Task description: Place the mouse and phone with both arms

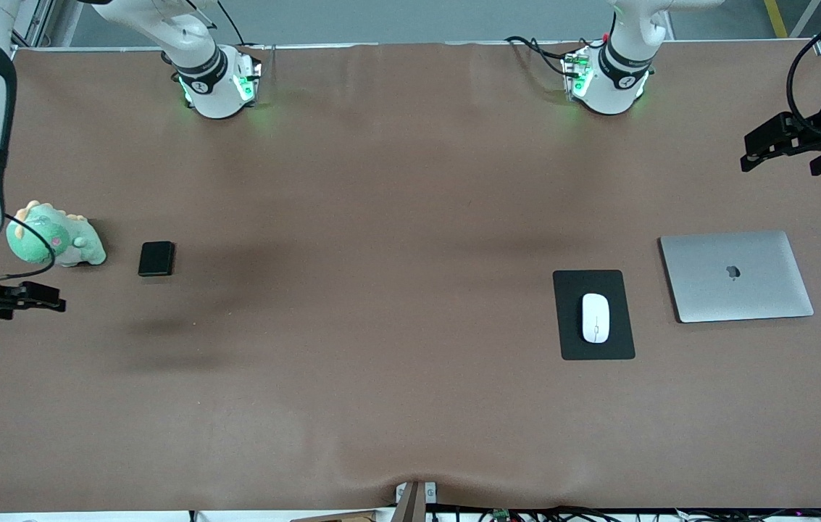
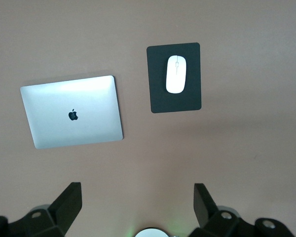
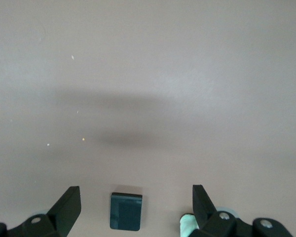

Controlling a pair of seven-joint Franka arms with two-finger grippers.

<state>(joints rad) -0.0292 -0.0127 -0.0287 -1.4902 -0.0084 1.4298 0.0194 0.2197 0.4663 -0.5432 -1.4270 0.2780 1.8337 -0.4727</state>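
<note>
Front view shows my spread right gripper (image 1: 55,301) empty by the phone (image 1: 156,258) on the table, my spread left gripper (image 1: 751,156) high, well apart from the mouse (image 1: 596,317) on its pad (image 1: 569,341).

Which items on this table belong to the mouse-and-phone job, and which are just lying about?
Job:
- mouse, on the mouse pad
- phone, beside the plush dinosaur
- left pincer, open, over the table's left-arm end
- right pincer, open, over the table's right-arm end

Lying about:
- closed laptop
- plush dinosaur
- mouse pad
</note>
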